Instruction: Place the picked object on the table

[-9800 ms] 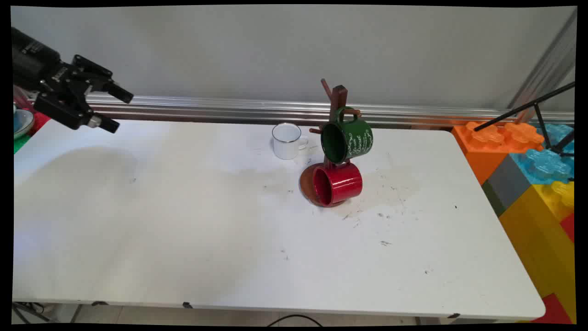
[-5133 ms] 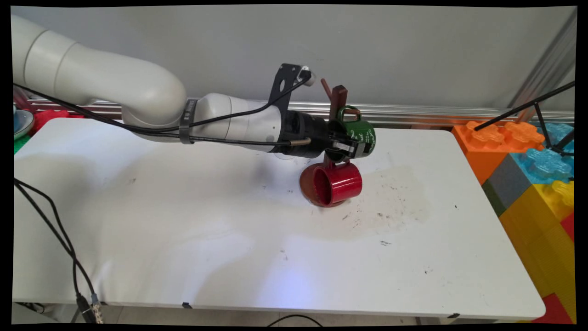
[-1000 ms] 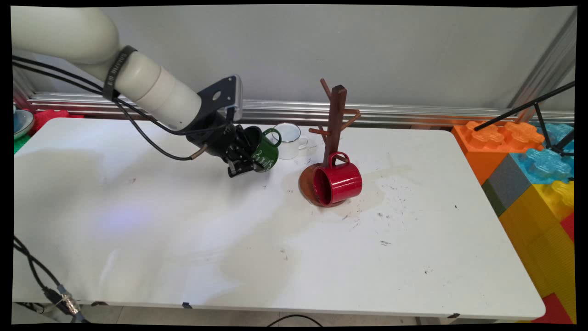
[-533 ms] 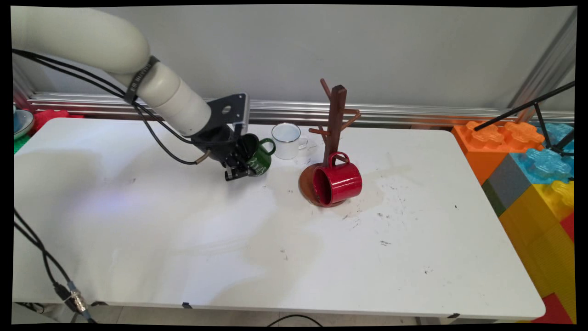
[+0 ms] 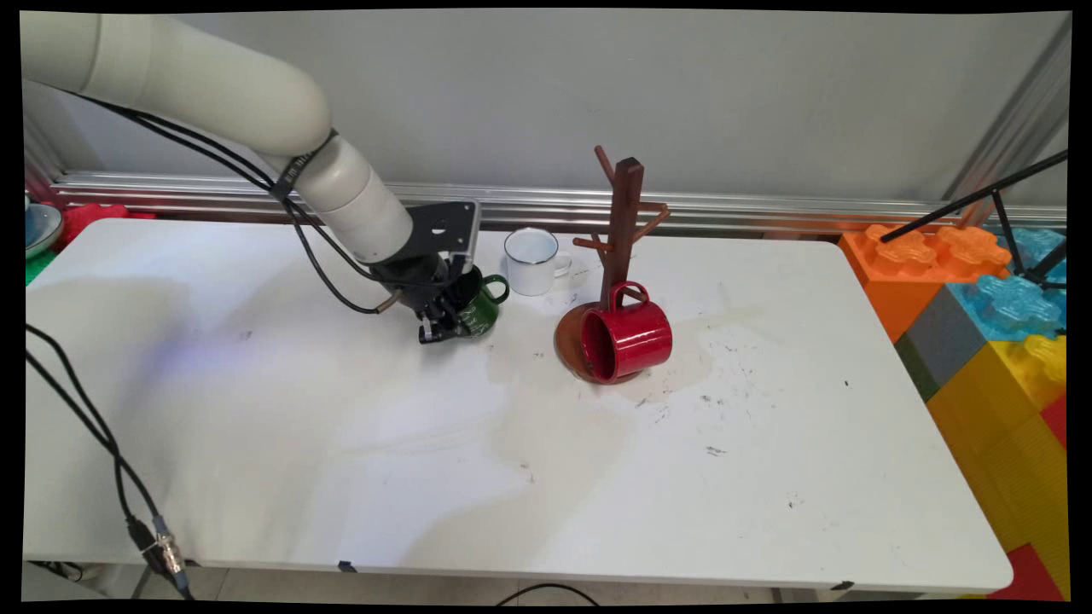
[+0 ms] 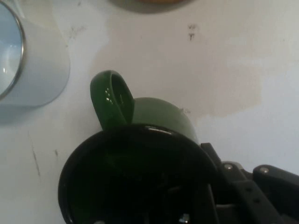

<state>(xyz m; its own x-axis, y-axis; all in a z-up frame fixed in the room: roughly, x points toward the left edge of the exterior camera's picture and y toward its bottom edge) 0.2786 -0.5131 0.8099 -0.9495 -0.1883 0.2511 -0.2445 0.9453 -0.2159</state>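
My gripper (image 5: pixel 445 322) is shut on the rim of a green mug (image 5: pixel 478 310), held nearly upright just over the table, handle toward the white mug. In the hand view the green mug (image 6: pixel 154 121) fills the lower half, its dark mouth facing the camera and its handle up left; one finger (image 6: pixel 243 186) lies along its right side. A white enamel mug (image 5: pixel 532 261) stands just right of it, also seen in the hand view as the white mug (image 6: pixel 28 70). Further right a brown mug tree (image 5: pixel 624 223) carries a red mug (image 5: pixel 627 341) on a low peg.
The white table (image 5: pixel 341 443) carries faint stains. Large coloured toy blocks (image 5: pixel 981 307) stand past the right edge, with a black tripod leg (image 5: pixel 972 200) above them. A bowl (image 5: pixel 38 228) sits at the far left. Black cables (image 5: pixel 94 426) hang on the left.
The green mug, hanging on the tree at first, was gripped and carried left. Over the last second it came down and slightly right, tilting upright close to the table beside the white mug.
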